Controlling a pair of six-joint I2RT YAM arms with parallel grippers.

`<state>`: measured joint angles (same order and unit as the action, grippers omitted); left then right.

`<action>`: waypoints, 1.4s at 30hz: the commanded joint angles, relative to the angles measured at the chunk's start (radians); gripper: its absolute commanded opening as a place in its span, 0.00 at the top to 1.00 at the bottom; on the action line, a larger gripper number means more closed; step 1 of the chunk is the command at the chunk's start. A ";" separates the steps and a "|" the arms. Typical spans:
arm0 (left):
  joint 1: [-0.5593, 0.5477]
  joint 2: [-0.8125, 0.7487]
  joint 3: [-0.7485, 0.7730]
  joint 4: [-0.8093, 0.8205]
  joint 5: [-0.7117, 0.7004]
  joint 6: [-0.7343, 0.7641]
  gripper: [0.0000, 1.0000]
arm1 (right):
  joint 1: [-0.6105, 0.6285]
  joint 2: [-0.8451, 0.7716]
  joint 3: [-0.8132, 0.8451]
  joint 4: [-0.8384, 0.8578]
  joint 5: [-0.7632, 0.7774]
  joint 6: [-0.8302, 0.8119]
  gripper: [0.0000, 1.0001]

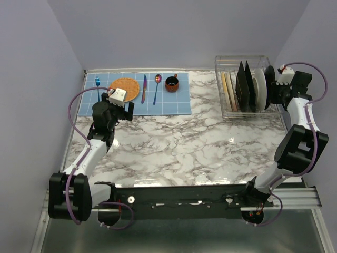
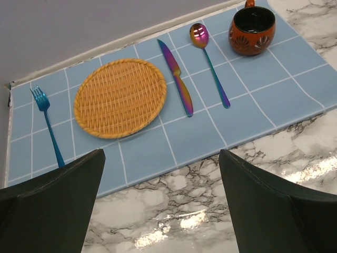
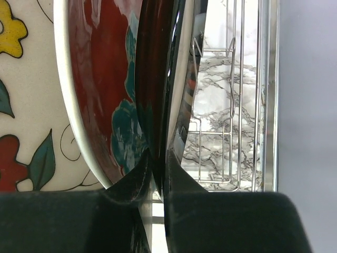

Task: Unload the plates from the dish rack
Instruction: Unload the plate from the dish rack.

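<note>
Plates (image 1: 246,87) stand on edge inside the dish rack (image 1: 219,79). They look hard, shiny and slippery. I think they are a bit heavy and could chip if bumped. The best place to hold one is the rim, pinched on both faces. The right end effector (image 3: 158,158) is at the right end of the dish rack, clenched on the rim of the black-rimmed plate (image 3: 158,79), just beside the red plate (image 3: 105,79). Its arm is stretched far forward along the rack's right side. The left end effector (image 2: 160,158) hangs released and empty, well apart from the dish rack, off to its left.
</note>
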<state>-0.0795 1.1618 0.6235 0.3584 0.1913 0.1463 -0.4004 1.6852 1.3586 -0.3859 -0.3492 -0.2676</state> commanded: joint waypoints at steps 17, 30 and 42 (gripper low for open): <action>0.004 -0.008 -0.005 0.016 -0.015 -0.001 0.01 | -0.002 -0.110 0.051 -0.025 0.225 -0.114 0.99; 0.004 0.002 -0.004 0.013 -0.016 -0.002 0.01 | -0.002 -0.159 0.180 -0.096 0.237 -0.162 0.99; 0.004 0.012 -0.004 0.013 -0.018 0.006 0.01 | -0.002 -0.081 0.344 -0.145 0.182 -0.163 0.99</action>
<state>-0.0795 1.1645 0.6235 0.3580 0.1867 0.1459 -0.3798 1.6253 1.5719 -0.7147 -0.2691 -0.3744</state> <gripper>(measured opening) 0.987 0.149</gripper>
